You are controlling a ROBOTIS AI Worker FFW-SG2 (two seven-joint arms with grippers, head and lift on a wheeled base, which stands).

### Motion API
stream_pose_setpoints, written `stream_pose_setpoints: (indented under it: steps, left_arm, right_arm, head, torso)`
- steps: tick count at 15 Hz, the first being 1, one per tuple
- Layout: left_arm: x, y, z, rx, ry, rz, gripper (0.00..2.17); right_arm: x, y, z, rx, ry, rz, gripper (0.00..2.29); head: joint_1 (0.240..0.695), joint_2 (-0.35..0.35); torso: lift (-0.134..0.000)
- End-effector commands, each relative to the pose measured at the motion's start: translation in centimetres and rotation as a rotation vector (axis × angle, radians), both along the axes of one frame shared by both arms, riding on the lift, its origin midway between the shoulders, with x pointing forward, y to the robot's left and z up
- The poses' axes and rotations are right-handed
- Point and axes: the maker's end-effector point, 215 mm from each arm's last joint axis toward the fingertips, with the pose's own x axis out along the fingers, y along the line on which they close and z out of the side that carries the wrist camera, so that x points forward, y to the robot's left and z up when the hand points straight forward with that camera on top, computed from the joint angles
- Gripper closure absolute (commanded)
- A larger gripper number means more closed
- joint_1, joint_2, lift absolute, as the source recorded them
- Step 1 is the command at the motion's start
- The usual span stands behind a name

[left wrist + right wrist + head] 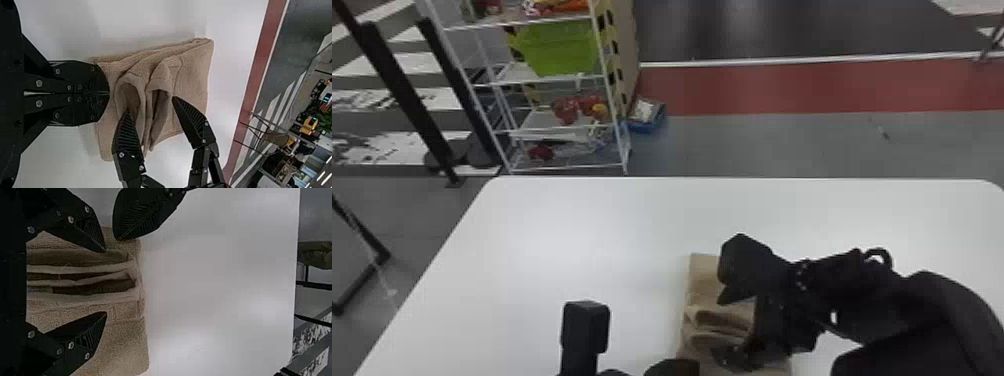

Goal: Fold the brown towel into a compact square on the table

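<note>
The brown towel [704,282] lies folded into a narrow stack on the table, with upright loops of cloth along its middle. Over its right side is my right gripper [721,327], and my left gripper [673,367] is at the bottom edge, by the towel's near part. In the left wrist view my left gripper [109,93] is shut over one end of the towel [192,74], its tips together. From the right wrist, my right gripper [105,282] stands open, one finger on either side of the raised folds of the towel [121,340].
The white table [557,225] extends left of and beyond the towel. Past its far edge stand a wire shelf [559,126] with a green bin [559,47] and a blue box [647,120] on the floor.
</note>
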Motion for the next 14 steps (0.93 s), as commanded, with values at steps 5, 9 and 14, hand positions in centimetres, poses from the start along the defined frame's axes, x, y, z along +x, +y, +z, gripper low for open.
stream_pose_setpoints:
  steps: [5,9,14]
  left_arm:
    - [0.1,0.0,-0.2,0.011,0.016,-0.007,2.01]
    - [0.2,-0.2,-0.1,0.015,0.017,-0.008,2.01]
    - [0.2,-0.3,-0.3,0.019,0.020,-0.008,2.01]
  right_arm:
    - [-0.6,-0.6,-0.8,-0.045,-0.017,0.049,0.46]
    - [0.1,-2.4,-1.2,-0.084,-0.030,0.027,0.48]
    - [0.5,-2.2,-0.7,-0.082,-0.038,0.023,1.12]
  head:
    - [0.695,0.130]
    - [0.695,0.111]
    - [0.695,0.085]
  torso:
    - [-0.123]
    - [-0.123]
    - [-0.123]
